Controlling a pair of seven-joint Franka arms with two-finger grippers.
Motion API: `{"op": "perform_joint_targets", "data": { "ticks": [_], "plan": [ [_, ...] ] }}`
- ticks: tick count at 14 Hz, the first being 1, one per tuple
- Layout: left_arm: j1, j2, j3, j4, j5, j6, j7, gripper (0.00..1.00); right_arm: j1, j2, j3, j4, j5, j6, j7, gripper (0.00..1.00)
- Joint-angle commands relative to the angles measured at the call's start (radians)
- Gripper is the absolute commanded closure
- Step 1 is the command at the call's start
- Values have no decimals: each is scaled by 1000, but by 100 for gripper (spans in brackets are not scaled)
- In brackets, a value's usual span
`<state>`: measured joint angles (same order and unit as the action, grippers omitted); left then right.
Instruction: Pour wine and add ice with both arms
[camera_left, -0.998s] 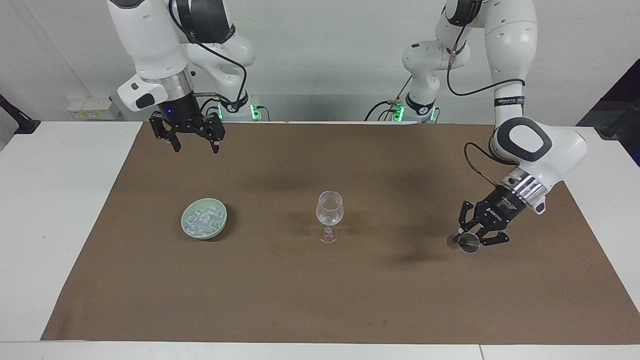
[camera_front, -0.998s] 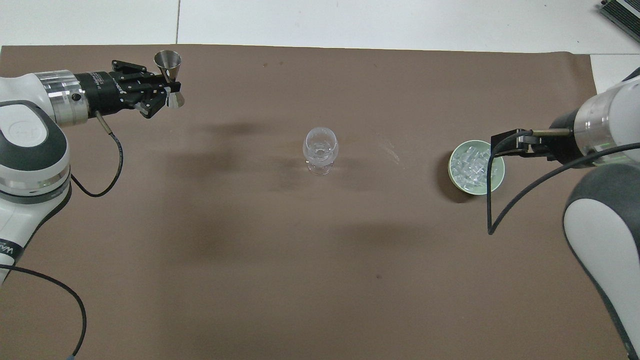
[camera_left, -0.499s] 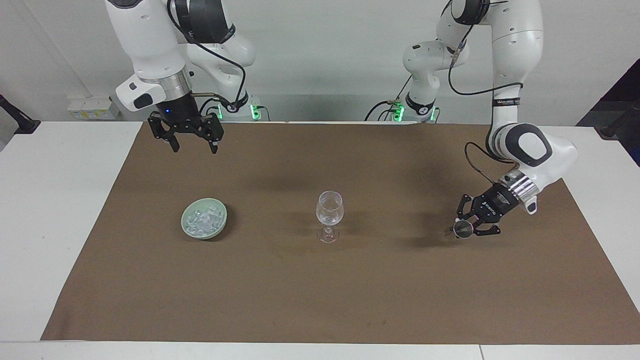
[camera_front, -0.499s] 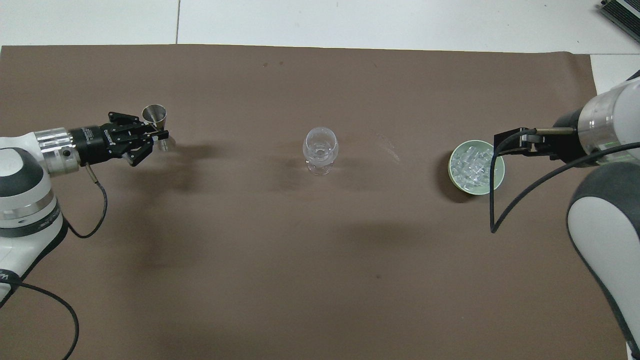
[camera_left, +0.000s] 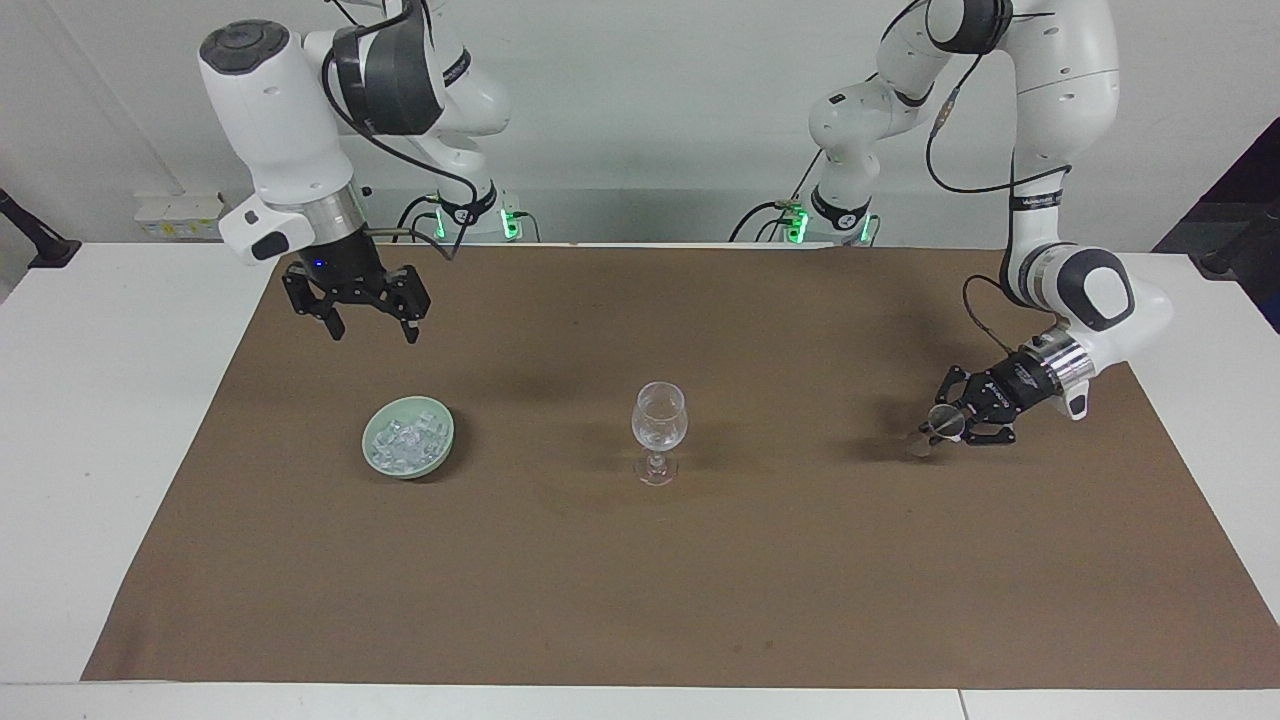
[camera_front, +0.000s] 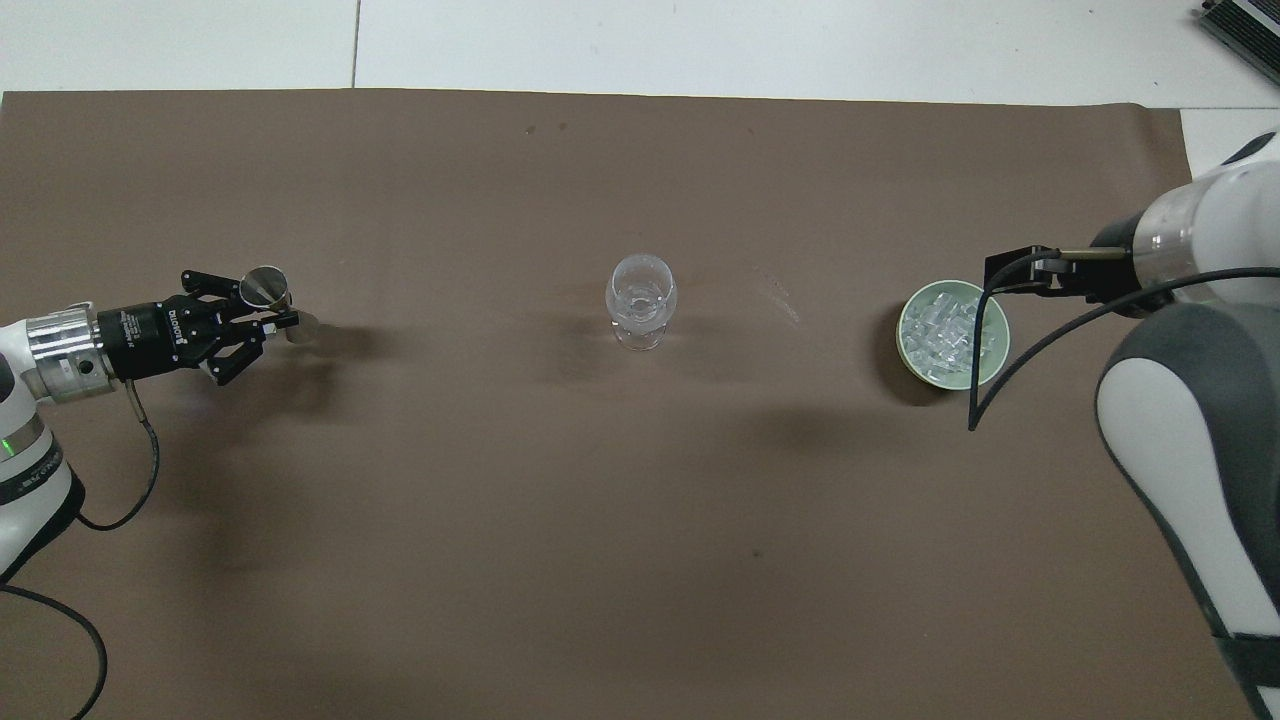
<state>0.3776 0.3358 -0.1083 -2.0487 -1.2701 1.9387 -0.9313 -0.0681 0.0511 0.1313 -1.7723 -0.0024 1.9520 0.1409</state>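
Observation:
A clear stemmed wine glass (camera_left: 659, 420) (camera_front: 640, 298) stands upright mid-mat. A pale green bowl (camera_left: 441, 422) (camera_front: 996, 348) of ice (camera_left: 404, 441) (camera_front: 940, 334) sits toward the right arm's end. My left gripper (camera_left: 942, 428) (camera_front: 268, 322) is shut on a small steel jigger (camera_left: 930, 436) (camera_front: 268, 291), tilted and held low over the mat toward the left arm's end. My right gripper (camera_left: 372, 333) (camera_front: 1008, 270) is open and empty, raised over the mat beside the bowl.
A brown mat (camera_left: 640, 600) (camera_front: 500, 550) covers most of the white table (camera_left: 100, 400). Its edges end short of the table's ends.
My left gripper has carried the jigger back toward the robots and down, close to the mat. My right gripper has sunk a little and shifted slightly toward its own end of the table.

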Motion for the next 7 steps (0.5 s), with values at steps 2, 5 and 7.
{"op": "perform_joint_targets", "data": {
  "ticks": [2, 5, 7],
  "plan": [
    [43, 25, -10, -8, -35, -41, 63, 100, -15, 74, 5, -94, -19, 220, -32, 0],
    [44, 34, -10, -16, -57, -46, 103, 100, -24, 133, 5, -114, -46, 298, -32, 0],
    [43, 34, -10, -30, -78, -44, 123, 100, -35, 145, 5, -143, -65, 315, -26, 0]
  ]
}}
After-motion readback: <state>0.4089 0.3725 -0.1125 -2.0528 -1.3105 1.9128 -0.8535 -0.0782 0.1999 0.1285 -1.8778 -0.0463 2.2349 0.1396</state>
